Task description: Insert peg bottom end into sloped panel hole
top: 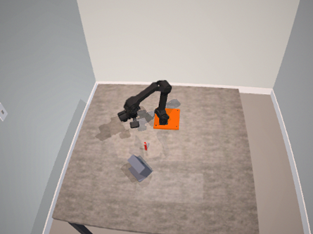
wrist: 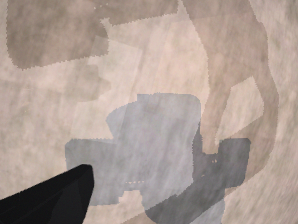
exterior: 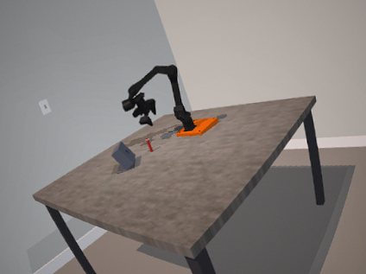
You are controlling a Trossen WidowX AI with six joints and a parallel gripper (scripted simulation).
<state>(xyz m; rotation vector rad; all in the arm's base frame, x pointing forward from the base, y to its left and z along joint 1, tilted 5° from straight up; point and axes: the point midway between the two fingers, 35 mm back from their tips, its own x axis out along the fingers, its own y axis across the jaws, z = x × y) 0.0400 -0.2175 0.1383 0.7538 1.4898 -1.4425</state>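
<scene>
The worktop [top: 198,188] is a mottled grey-brown slab on dark legs, in a corner between a grey wall and a cream wall. From left to right in the top view: the pincer [top: 135,124] hangs above the surface, spread wide with nothing in it; the grey sloped panel [top: 139,168]; the red peg [top: 145,146], upright between panel and orange base plate [top: 171,120]. The worktop's right edge is far from every item.

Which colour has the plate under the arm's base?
Orange base plate, best seen in the top view.
</scene>
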